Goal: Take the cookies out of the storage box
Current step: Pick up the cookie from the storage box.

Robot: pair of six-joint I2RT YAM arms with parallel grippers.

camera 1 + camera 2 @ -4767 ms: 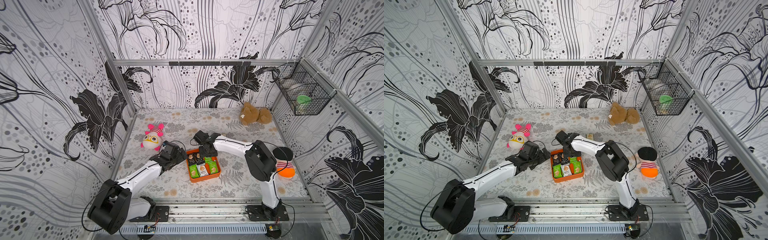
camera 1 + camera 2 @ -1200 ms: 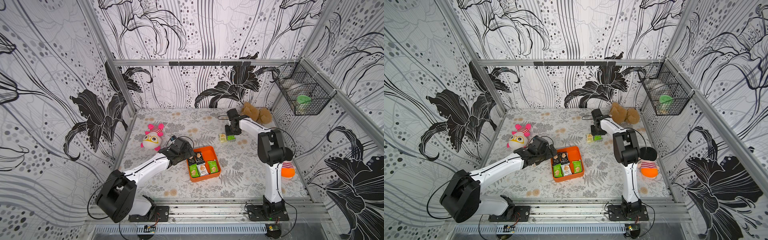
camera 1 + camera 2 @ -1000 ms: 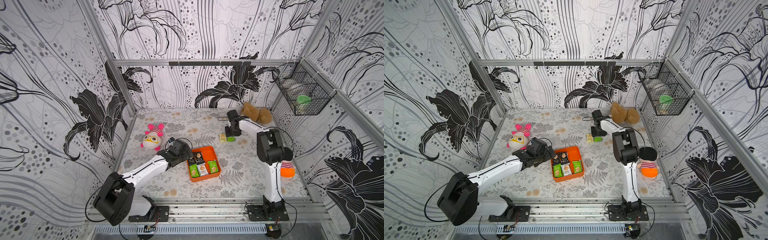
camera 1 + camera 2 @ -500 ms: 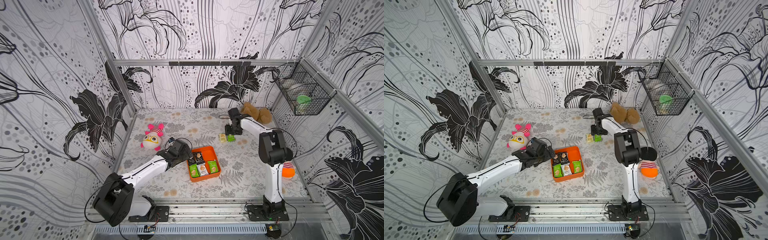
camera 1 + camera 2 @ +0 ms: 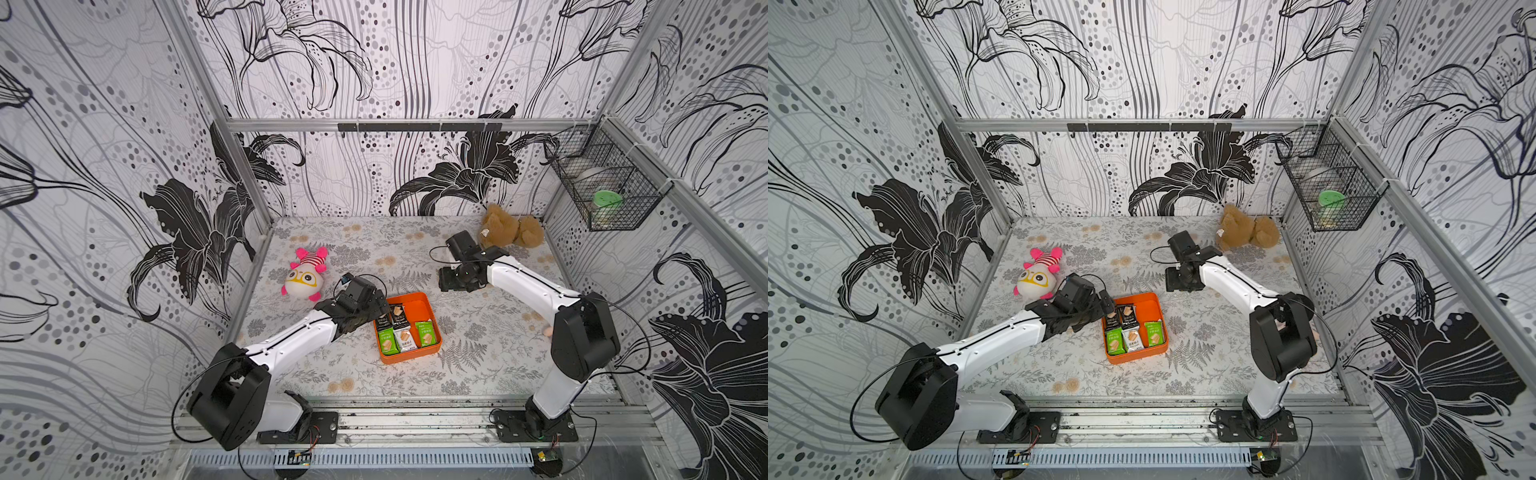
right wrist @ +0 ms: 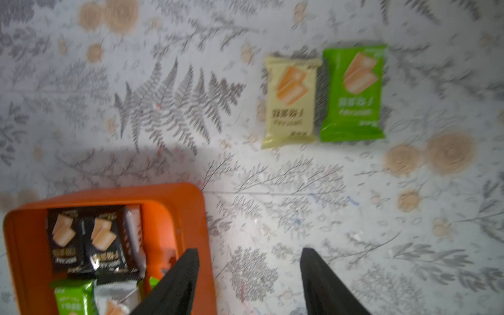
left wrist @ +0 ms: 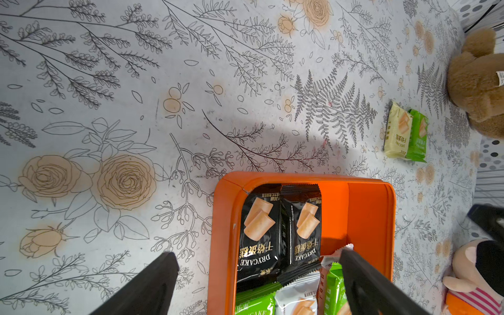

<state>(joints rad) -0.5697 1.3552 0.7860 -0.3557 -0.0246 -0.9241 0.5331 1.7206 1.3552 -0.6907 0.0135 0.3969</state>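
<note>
Left pincer is spread wide with nothing in it, and look where it sits: one finger is outside the orange box over the bare worktop, while the other is inside over a green packet, so the box wall lies right between them. That's the worry, I'd say. Close from here and it pinches the wall rather than a cookie, and the light box drags or tips. Just beyond those fingers lie two black packets side by side, their ends overlapping a white packet. With wrappers stacked like that, a pinch could lift two at once or let a slick one slide out. Both top views show five packets left in the box, which sits mid-worktop. Across the way, the right pincer hangs with its jaws apart and holding nothing, off the far corner of the box. Past it a yellow packet and a loose green packet already lie out on the worktop, touching edge to edge, near the brown teddy bear. If both arms go for the box together, they could well knock into each other over it. The pink toy sits close beside the left arm's wrist, and a wide swing might clip it.
</note>
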